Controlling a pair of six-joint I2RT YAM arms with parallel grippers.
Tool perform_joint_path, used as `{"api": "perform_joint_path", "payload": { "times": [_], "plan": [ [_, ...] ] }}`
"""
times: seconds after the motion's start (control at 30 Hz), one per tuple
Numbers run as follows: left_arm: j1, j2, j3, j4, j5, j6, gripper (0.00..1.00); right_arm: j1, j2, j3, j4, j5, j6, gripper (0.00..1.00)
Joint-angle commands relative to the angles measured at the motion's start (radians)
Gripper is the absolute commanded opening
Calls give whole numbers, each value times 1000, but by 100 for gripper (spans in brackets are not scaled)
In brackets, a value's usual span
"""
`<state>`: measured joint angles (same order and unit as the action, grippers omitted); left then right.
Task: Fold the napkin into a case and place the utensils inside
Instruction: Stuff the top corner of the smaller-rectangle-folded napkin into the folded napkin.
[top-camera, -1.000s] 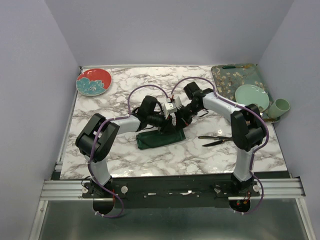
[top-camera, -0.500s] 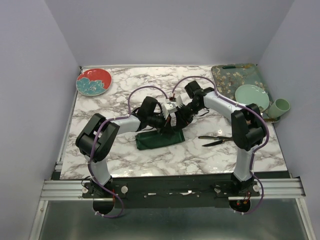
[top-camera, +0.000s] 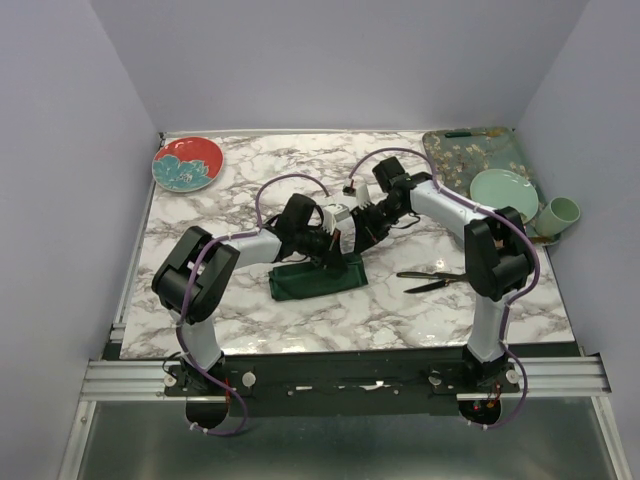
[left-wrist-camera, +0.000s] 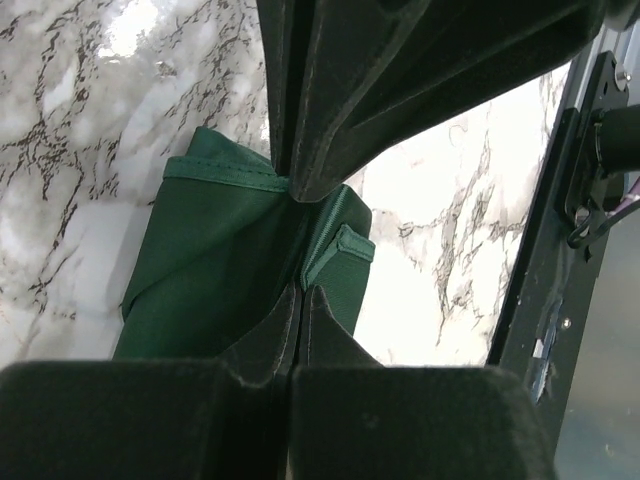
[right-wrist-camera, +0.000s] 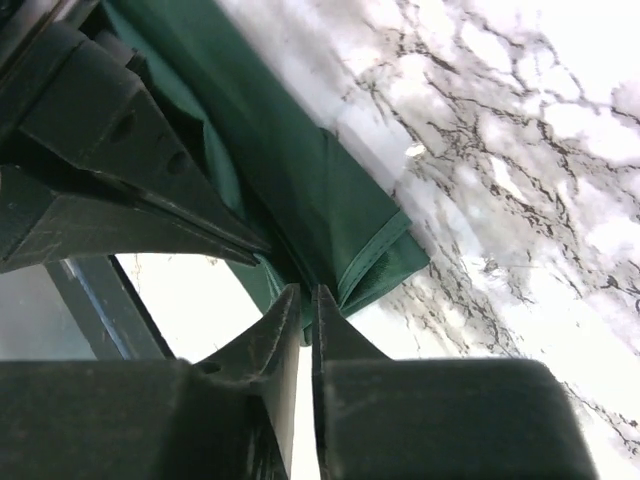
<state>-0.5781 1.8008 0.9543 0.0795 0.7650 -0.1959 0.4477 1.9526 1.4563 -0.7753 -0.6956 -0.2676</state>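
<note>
The dark green napkin (top-camera: 310, 280) lies folded into a narrow strip in the middle of the marble table. My left gripper (top-camera: 338, 258) and right gripper (top-camera: 352, 245) meet tip to tip over its right end. In the left wrist view my left gripper (left-wrist-camera: 300, 290) is shut on a fold of the napkin (left-wrist-camera: 210, 270), and the right gripper's fingers (left-wrist-camera: 330, 120) are just above its hem. In the right wrist view my right gripper (right-wrist-camera: 300, 290) is shut at the napkin's (right-wrist-camera: 310, 190) edge. The two black utensils (top-camera: 432, 280) lie on the table to the right.
A red floral plate (top-camera: 187, 163) sits at the back left. A teal floral tray (top-camera: 470, 150) at the back right carries a pale green plate (top-camera: 503, 190), with a green cup (top-camera: 562, 212) beside it. Purple cables loop over both arms.
The right arm has drawn back a little, and the left gripper has moved slightly down. The napkin's right end has moved a little with them.
</note>
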Motion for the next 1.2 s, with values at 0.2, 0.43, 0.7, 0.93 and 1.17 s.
{"api": "perform_joint_path", "payload": {
  "times": [0.2,0.43,0.7,0.93,1.17],
  "plan": [
    [-6,-20,-52,14,-92,-138,0,16,-9,-65,77,37,79,8],
    [-8,-26,-86,55,-113,-172,0,16,32,-96,134,39,172,8],
    [-8,-35,-95,85,-119,-192,0,25,91,-74,159,22,222,8],
    [-8,-61,-68,-32,-153,-218,0,43,149,-80,156,119,228,8],
    [-5,-63,15,-257,-190,-224,0,45,157,-74,142,188,219,8]
  ]
}}
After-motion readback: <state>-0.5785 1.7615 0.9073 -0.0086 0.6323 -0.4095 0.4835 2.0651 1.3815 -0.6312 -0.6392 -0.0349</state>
